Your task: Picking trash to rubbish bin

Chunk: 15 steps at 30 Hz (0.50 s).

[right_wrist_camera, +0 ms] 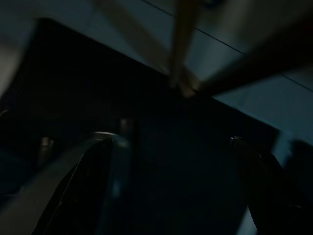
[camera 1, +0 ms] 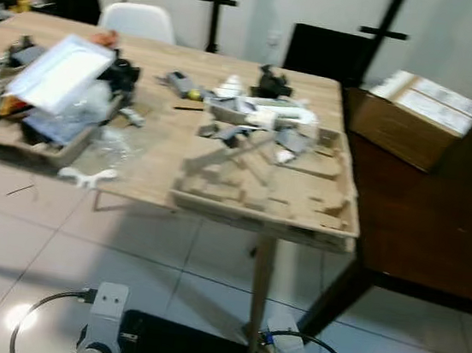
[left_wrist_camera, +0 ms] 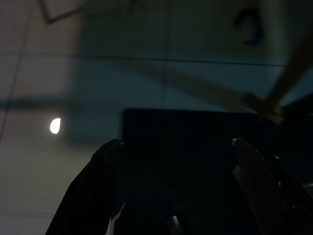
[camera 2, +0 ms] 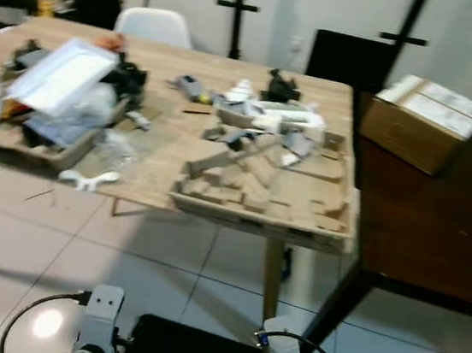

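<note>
The trash point(camera 1: 252, 114), mixed scraps and cardboard pieces, lies on the wooden table point(camera 1: 162, 146) at frame centre. Left gripper point(left_wrist_camera: 178, 147) and right gripper point(right_wrist_camera: 171, 142) hang low with fingers spread, grasping nothing. Approach squarely, stop near the table edge, then raise one arm.
</note>
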Available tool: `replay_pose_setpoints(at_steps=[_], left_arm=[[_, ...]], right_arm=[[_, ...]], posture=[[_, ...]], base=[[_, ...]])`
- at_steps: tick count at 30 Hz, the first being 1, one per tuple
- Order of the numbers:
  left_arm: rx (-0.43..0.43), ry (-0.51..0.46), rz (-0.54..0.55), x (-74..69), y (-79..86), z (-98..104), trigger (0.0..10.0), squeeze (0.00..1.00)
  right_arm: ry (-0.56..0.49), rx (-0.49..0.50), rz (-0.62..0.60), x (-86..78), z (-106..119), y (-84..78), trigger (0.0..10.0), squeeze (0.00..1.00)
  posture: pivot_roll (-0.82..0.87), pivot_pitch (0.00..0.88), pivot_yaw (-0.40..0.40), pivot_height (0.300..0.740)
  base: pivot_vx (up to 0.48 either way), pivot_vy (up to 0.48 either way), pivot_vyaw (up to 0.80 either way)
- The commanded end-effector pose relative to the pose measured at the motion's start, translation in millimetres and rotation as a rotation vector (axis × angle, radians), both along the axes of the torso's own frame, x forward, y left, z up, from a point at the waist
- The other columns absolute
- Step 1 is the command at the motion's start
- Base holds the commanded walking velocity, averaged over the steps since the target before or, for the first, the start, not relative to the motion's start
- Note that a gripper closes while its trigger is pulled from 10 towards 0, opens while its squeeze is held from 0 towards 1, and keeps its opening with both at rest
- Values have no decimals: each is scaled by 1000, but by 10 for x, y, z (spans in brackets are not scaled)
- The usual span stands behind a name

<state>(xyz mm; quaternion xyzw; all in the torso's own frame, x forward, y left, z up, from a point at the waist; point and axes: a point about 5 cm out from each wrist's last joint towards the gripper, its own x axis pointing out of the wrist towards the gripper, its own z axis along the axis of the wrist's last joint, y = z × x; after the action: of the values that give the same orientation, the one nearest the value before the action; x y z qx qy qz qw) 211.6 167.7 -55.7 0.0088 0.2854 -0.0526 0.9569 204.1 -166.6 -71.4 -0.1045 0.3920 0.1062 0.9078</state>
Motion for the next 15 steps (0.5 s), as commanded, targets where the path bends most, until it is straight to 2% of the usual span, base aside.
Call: replay_pose_setpoints(at_steps=[1, 2, 15], left_arm=[[5, 26, -5, -62, 12, -42, 10000, 0], [5, 26, -5, -62, 12, -42, 10000, 0], [1, 25, -4, -31, -2, -29, 10000, 0]], right_arm=[[23, 10, -25, -47, -32, 11, 10000, 0], [23, 10, -25, -47, -32, 11, 10000, 0], [11, 6, -26, -30, -21, 13, 10000, 0]], posture=[[13, 102, 15, 740], [13, 102, 15, 740], [19, 101, 12, 740]], base=[[0, 0, -800], [0, 0, -800], [0, 0, 0]])
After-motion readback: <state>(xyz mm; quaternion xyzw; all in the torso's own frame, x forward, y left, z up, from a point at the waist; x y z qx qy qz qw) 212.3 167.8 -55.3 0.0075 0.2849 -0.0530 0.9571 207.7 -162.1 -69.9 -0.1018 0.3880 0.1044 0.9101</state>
